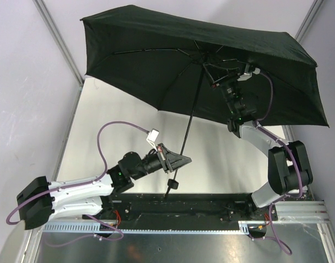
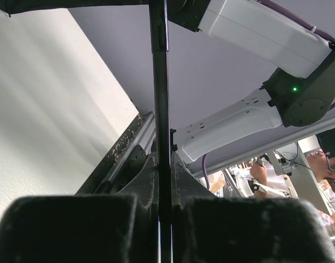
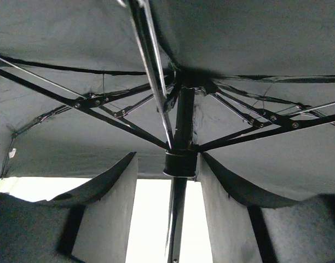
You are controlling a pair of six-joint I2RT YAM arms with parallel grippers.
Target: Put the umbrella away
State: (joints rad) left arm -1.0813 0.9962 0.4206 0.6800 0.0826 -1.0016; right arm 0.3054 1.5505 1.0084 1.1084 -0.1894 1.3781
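Pinching the open black fabric umbrella [image 1: 156,44] by its thin metal shaft [image 2: 159,109], the left gripper [image 1: 170,158] holds it over the table [image 1: 102,109]. The right gripper [image 3: 168,164] straddles the cylindrical runner [image 3: 180,163] under the canopy, jaws seemingly spread.

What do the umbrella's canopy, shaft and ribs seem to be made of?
Canopy: thin fabric, matte black, probably synthetic; it drapes in soft folds. Shaft: likely metal, dark with glossy highlights. Ribs: thin dark metal, seemingly, with shiny rivets at joints.
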